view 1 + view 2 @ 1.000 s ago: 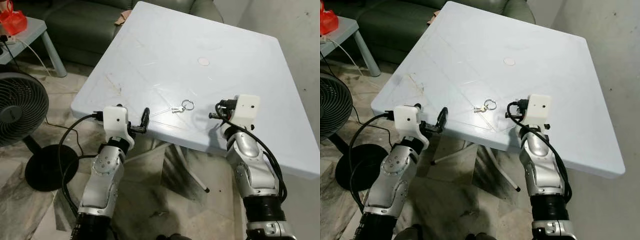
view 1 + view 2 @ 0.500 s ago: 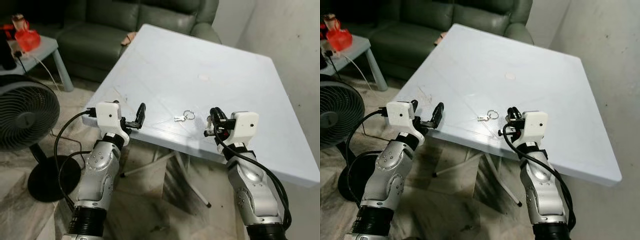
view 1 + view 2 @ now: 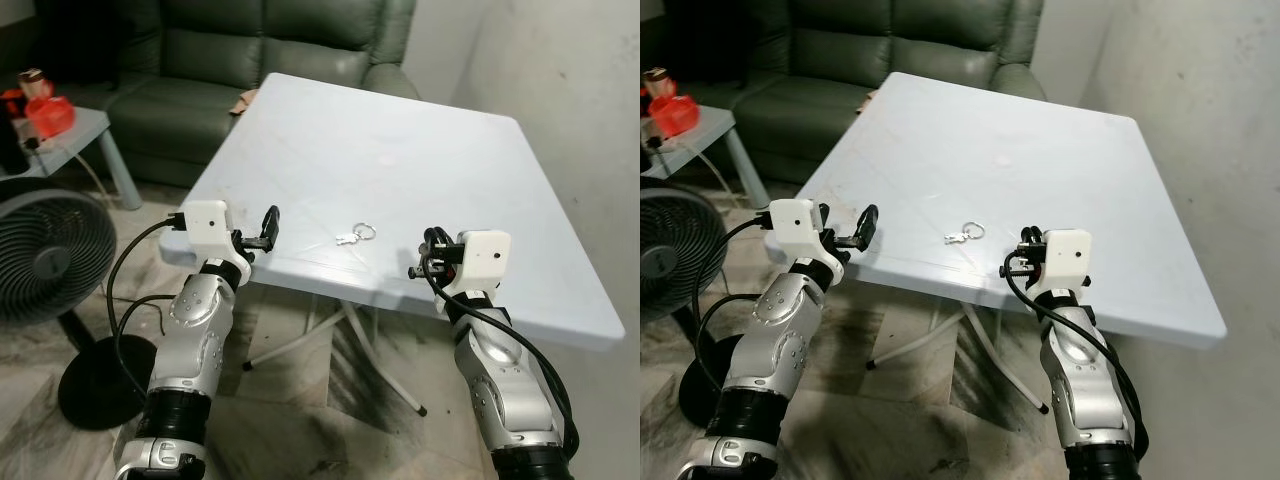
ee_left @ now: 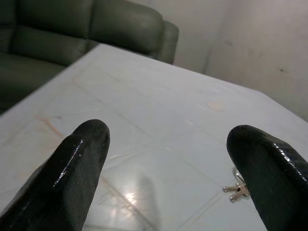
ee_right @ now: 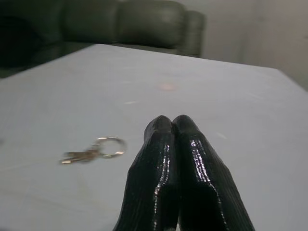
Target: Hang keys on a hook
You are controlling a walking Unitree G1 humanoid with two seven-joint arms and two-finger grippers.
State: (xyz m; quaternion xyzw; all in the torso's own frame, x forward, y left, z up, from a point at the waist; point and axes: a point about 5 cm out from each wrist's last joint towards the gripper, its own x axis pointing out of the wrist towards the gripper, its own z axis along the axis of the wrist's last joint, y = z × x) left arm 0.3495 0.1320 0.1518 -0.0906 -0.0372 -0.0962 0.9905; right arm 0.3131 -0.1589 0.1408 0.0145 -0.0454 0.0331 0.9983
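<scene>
Left eye view now takes in more of the room than half a second ago: the dark green leather sofa point(image 3: 250, 50) shows its full back cushions, and the far edge of the pale blue square plastic table point(image 3: 400, 140) sits lower in the picture, so the camera has tilted up or drawn back rather than the things moving. One small bunch of silver keys on a round metal ring point(image 3: 354, 235) lies flat on the table near its front edge, in the same spot on the tabletop as before, between the two arms and touched by neither.

The left gripper point(image 3: 268, 229) hovers at the table's front left corner with its two black fingers point(image 4: 72, 168) spread wide apart, nothing between them; the keys point(image 4: 238, 185) lie beyond and off to one side of them. The right gripper point(image 5: 175, 144) is held over the front edge of the table, to the right of the keys point(image 5: 94, 151), with its two fingers pressed together and holding nothing. Both arms are raised a little higher against the table edge than one second ago.

One black floor fan point(image 3: 45, 260) stands to the robot's left, and one small grey side table point(image 3: 70, 130) beyond it carries one red container point(image 3: 48, 112).
</scene>
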